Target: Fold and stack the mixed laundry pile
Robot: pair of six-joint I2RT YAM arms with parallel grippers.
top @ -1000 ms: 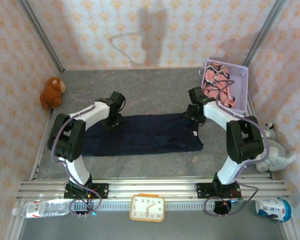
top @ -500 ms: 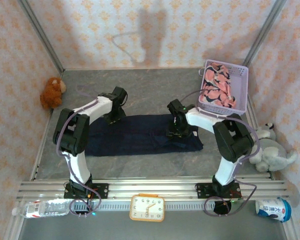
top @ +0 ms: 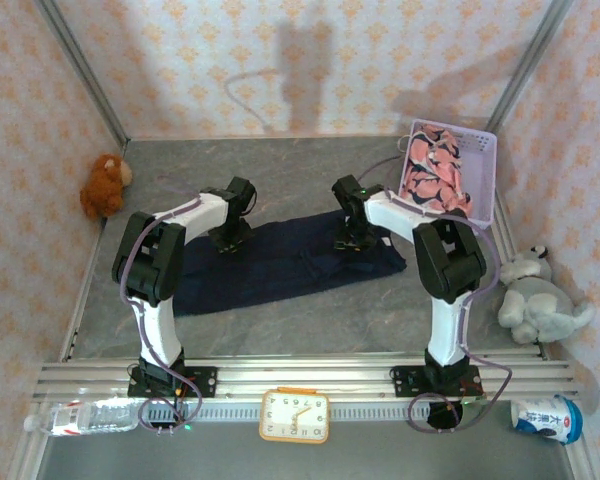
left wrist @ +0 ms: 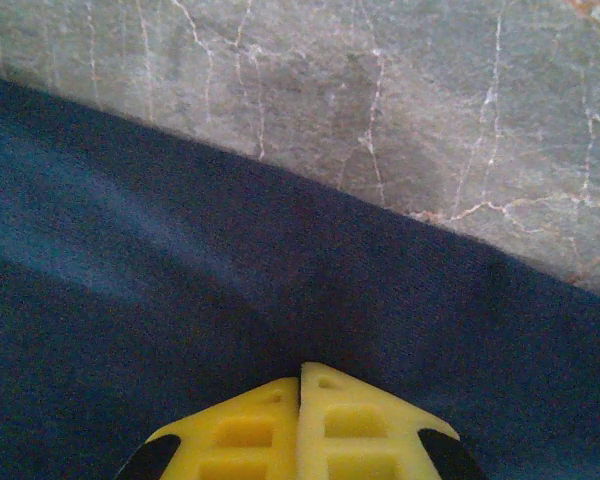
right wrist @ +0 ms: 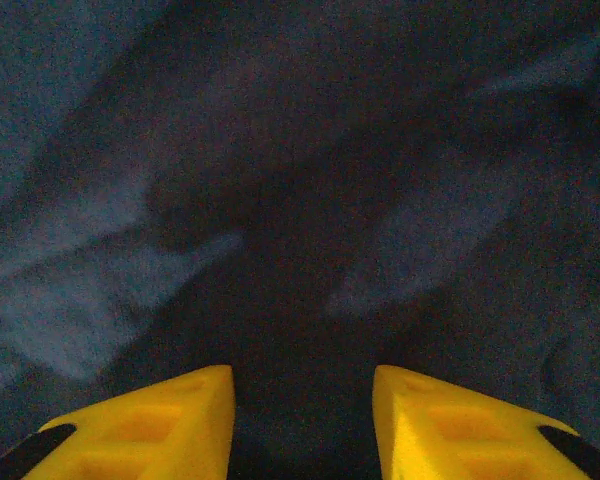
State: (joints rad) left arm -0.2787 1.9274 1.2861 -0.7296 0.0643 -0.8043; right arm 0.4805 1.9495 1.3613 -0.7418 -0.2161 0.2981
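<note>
The large garment [top: 280, 270] is plain dark navy; the smaller garment [top: 435, 172] pink with navy-and-white print. The basket [top: 483, 155] is lavender, the bench [top: 280, 175] grey with pale veins, one plush toy [top: 104, 185] brown.

The navy garment [left wrist: 130, 300] is soft, matt woven cloth; the table [left wrist: 380, 100] beneath looks like smooth grey veined stone.

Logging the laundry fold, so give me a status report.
Left end effector shut on navy garment, far edge. Right end effector open, low over same garment. Pink printed garment in lavender basket. Nothing blocking.
</note>
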